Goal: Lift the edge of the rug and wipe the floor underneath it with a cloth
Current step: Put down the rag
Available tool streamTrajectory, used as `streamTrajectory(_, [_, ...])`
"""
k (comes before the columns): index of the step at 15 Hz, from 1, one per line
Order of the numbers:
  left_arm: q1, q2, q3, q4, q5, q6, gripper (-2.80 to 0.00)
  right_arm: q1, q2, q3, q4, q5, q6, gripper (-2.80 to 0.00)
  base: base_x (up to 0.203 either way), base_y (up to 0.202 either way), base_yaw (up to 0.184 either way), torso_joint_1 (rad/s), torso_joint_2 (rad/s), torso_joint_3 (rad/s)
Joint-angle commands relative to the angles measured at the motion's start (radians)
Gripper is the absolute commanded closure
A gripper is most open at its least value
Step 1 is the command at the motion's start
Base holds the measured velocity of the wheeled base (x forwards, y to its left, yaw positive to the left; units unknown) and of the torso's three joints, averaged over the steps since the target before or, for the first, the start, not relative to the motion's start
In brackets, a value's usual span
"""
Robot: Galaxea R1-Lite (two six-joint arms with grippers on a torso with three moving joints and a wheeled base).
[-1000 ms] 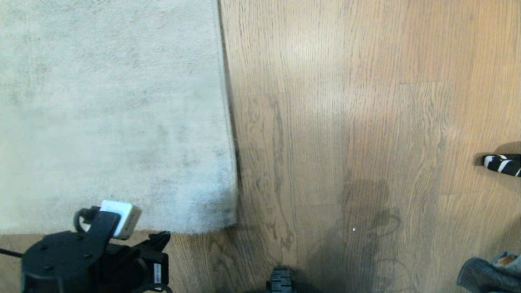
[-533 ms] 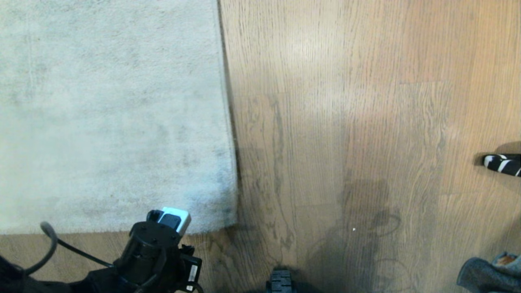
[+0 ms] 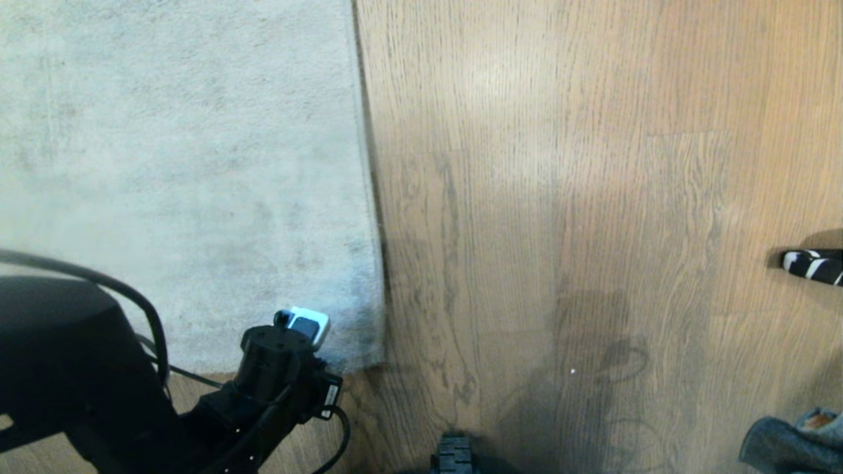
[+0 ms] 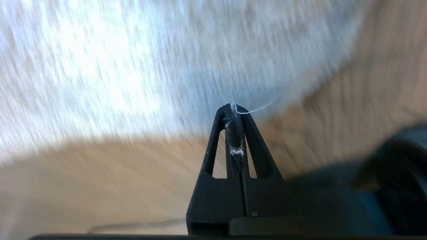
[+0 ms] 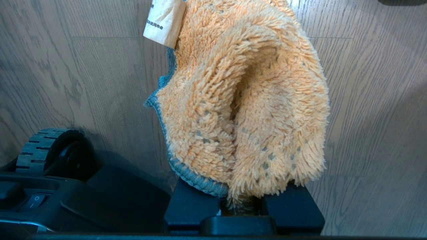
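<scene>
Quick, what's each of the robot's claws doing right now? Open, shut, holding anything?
Left gripper: shut, just a thin white thread at its tips, near the rug edge.
Right gripper: shut on the cloth, above the floor.

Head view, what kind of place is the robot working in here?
Probably a room in a home: a pale grey rug lies flat on wood-grain plank floor, and a black-and-white striped item sits at the far right. Nothing else shows which room.

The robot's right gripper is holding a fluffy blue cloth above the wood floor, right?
Not quite. The right wrist view shows the cloth is fluffy orange; its trim is grey-blue. The rest holds: the right gripper is shut on it above the wood floor.
</scene>
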Motion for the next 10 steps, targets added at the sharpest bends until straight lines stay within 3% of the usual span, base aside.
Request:
streamTrajectory(1, [0.033, 0.038, -0.062, -0.046, -0.058, 0.049, 0.0, -0.001, 0.001, 0.0, 0.001, 0.0, -0.001, 0.0, 0.0, 0.0, 0.0, 0.0, 0.0, 0.0])
streamTrajectory(3, [0.046, 0.052, -0.117, -0.098, -0.107, 0.078, 0.0, 0.0, 0.001, 0.0, 0.001, 0.0, -0.001, 0.0, 0.0, 0.0, 0.0, 0.0, 0.0, 0.0])
streamTrajectory(5, [0.045, 0.067, -0.122, -0.135, -0.112, 0.08, 0.0, -0.002, 0.001, 0.0, 0.001, 0.002, 0.0, 0.0, 0.0, 0.0, 0.0, 0.0, 0.0, 0.0])
streamTrajectory(10, [0.014, 0.106, -0.116, -0.143, -0.174, 0.077, 0.0, 0.0, 0.001, 0.0, 0.001, 0.0, 0.0, 0.0, 0.0, 0.0, 0.0, 0.0, 0.0, 0.0])
